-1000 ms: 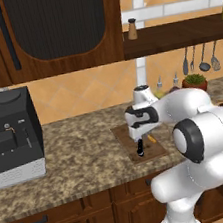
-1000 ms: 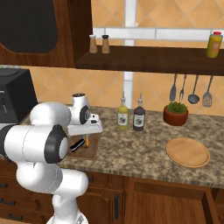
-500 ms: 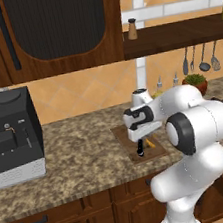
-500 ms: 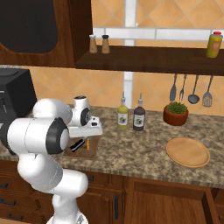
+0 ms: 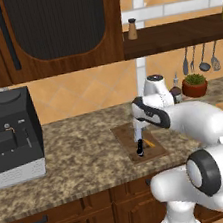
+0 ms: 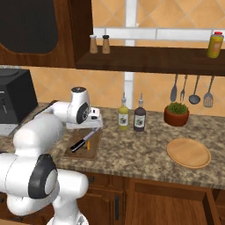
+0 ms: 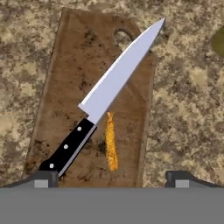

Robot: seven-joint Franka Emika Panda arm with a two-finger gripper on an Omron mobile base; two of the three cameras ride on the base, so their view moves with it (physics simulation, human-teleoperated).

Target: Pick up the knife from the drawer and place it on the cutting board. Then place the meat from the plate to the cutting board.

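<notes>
1. On the speckled granite counter [image 5: 79, 153], you see the cutting board [image 7: 70, 78] lying flat with the knife [image 7: 109, 87] across it on a diagonal, black handle toward the camera in the hand view, silver tip reaching past the board's far corner by its hanging hole.

2. Beside the blade, just clear of its heel in the hand view, lies the meat [image 7: 111, 142], a thin orange-yellow strip resting on the board's dark wood.

3. Above the board hangs the gripper [image 7: 111, 177], its jaws spread wide and grasping nothing; both dark fingertips stand well apart at the bottom of the hand view, clear of knife and meat.

4. From the right base camera you can check the same layout: knife [image 6: 83, 141] on the board [image 6: 81, 151], hand poised over it, and the round tan plate [image 6: 189, 153] well apart to the right, with no strip visible on it.

5. Judged from how things lie, both placements look done: knife and meat are on the board, and the step in hand is the release after setting down the meat.

6. Your next move, as a judgement, calls only for a straight lift away from the board, keeping the fingertips from brushing the strip or nudging the handle.

7. Behind the plate, a potted plant [image 6: 176, 113] and two bottles [image 6: 132, 115] stand by the wall, out of the way.
</notes>
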